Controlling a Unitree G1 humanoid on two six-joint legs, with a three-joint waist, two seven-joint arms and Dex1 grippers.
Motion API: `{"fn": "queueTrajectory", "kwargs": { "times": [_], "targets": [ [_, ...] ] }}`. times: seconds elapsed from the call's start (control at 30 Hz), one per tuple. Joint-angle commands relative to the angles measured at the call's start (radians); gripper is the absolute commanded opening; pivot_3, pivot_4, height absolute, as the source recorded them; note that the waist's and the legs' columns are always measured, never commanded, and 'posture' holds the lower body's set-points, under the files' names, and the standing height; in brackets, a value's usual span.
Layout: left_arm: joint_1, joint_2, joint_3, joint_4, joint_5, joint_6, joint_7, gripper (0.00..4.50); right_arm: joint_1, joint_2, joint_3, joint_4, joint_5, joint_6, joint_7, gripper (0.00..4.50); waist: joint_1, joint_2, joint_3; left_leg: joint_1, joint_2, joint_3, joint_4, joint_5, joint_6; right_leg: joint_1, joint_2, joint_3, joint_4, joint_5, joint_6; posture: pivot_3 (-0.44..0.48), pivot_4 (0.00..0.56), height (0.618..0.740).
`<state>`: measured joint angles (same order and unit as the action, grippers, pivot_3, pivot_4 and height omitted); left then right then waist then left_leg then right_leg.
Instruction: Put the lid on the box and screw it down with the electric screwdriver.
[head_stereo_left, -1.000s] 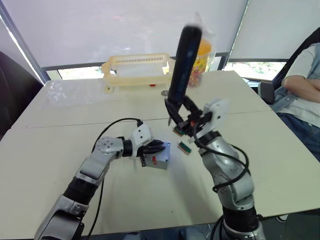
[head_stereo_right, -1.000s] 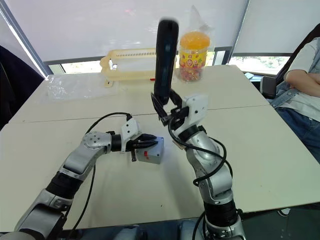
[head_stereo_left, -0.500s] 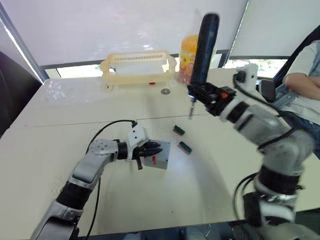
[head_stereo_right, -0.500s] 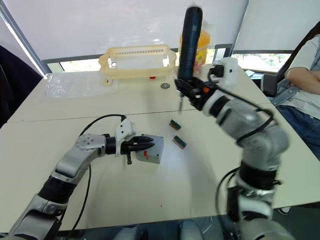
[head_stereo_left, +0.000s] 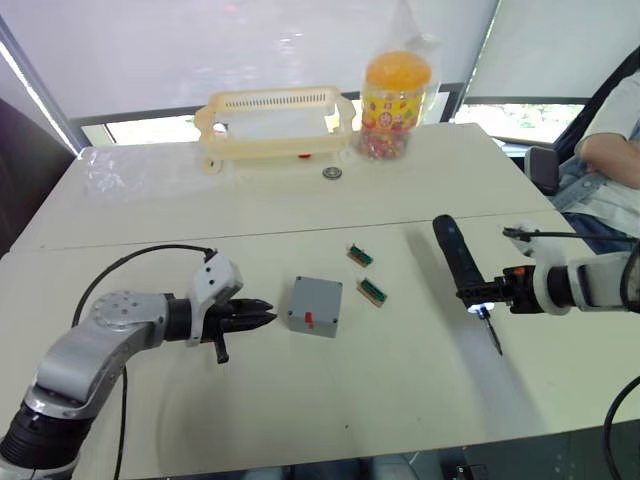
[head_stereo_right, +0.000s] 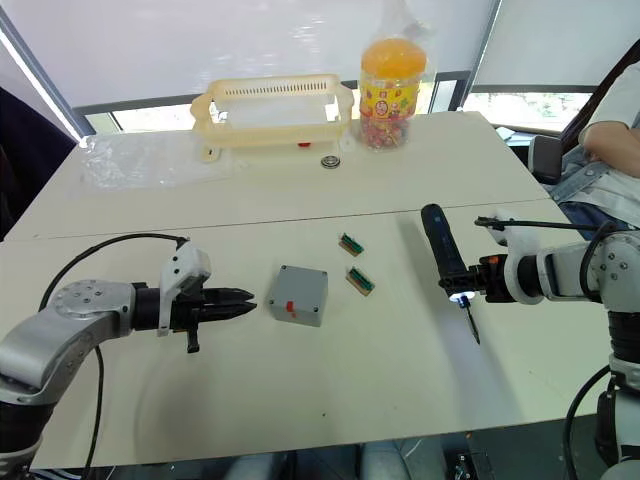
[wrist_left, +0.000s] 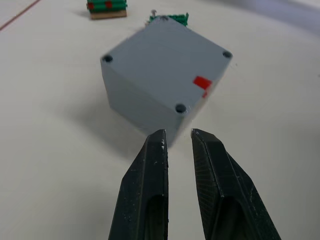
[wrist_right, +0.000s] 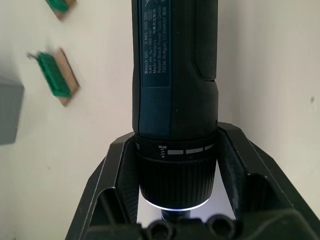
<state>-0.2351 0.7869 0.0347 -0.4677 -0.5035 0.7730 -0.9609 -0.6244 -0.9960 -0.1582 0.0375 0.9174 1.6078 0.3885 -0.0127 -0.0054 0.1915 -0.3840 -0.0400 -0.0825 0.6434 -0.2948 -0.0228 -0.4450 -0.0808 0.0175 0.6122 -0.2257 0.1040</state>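
Observation:
The grey box (head_stereo_left: 316, 306) stands on the table with a red mark on its side. Its upper face (wrist_left: 165, 62) has screw holes at the corners and looks like the lid seated on it; no seam shows. My left gripper (head_stereo_left: 258, 318) is shut and empty, pointing at the box from a short gap to its left. My right gripper (head_stereo_left: 478, 292) is shut on the black electric screwdriver (head_stereo_left: 455, 258), held low over the table to the right of the box. The screwdriver's white light is on and its bit (head_stereo_left: 495, 338) points toward the front edge.
Two small green connector blocks (head_stereo_left: 360, 254) (head_stereo_left: 372, 292) lie between the box and the screwdriver. A yellow basket (head_stereo_left: 275, 125), a candy jar (head_stereo_left: 397, 95), a small metal ring (head_stereo_left: 332, 173) and clear plastic (head_stereo_left: 120, 172) sit at the back. A person (head_stereo_left: 618, 150) sits at the right.
My right arm swung the screwdriver from upright above the box down and out to the right. My left gripper drew back from the box, which it was touching.

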Motion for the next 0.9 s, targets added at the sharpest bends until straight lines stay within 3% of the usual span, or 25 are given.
{"fn": "queueTrajectory", "kwargs": {
  "times": [0.03, 0.5, 0.7, 0.9],
  "targets": [
    [0.022, 0.001, 0.027, -0.058, -0.017, -0.004, 0.035, 0.78, 0.006, -0.018, -0.013, -0.001, -0.028, 0.007, 0.013, 1.81, 0.002, 0.000, 0.000, -0.002, 0.000, -0.001, 0.003, 0.000, 0.000, 0.000, 0.000, 0.000, 0.000, 0.000, 0.000, 0.000, 0.150, 0.740],
    [0.010, -0.047, -0.038, -0.003, 0.037, -0.063, 0.123, 0.78, 0.100, 0.050, -0.042, -0.035, -0.124, 0.007, -0.061, 1.81, 0.000, -0.001, 0.000, -0.004, -0.001, 0.000, 0.012, 0.001, -0.001, 0.002, 0.000, 0.001, 0.000, 0.007, 0.004, 0.000, 0.150, 0.740],
    [-0.035, -0.075, -0.005, 0.049, 0.007, -0.050, 0.136, 0.70, 0.111, 0.046, -0.029, -0.078, -0.166, -0.013, -0.032, 4.46, 0.004, -0.002, 0.000, -0.004, -0.002, -0.001, 0.020, 0.001, -0.001, 0.007, 0.000, 0.001, 0.001, 0.008, 0.004, 0.000, 0.150, 0.740],
    [-0.058, -0.080, 0.041, 0.111, -0.004, -0.049, 0.152, 0.70, 0.054, 0.017, -0.054, -0.116, -0.203, -0.072, 0.004, 4.46, 0.002, -0.002, 0.000, -0.004, -0.003, 0.000, 0.021, 0.000, -0.001, 0.007, -0.001, 0.001, 0.000, 0.010, 0.007, 0.000, 0.150, 0.740]
  ]
}}
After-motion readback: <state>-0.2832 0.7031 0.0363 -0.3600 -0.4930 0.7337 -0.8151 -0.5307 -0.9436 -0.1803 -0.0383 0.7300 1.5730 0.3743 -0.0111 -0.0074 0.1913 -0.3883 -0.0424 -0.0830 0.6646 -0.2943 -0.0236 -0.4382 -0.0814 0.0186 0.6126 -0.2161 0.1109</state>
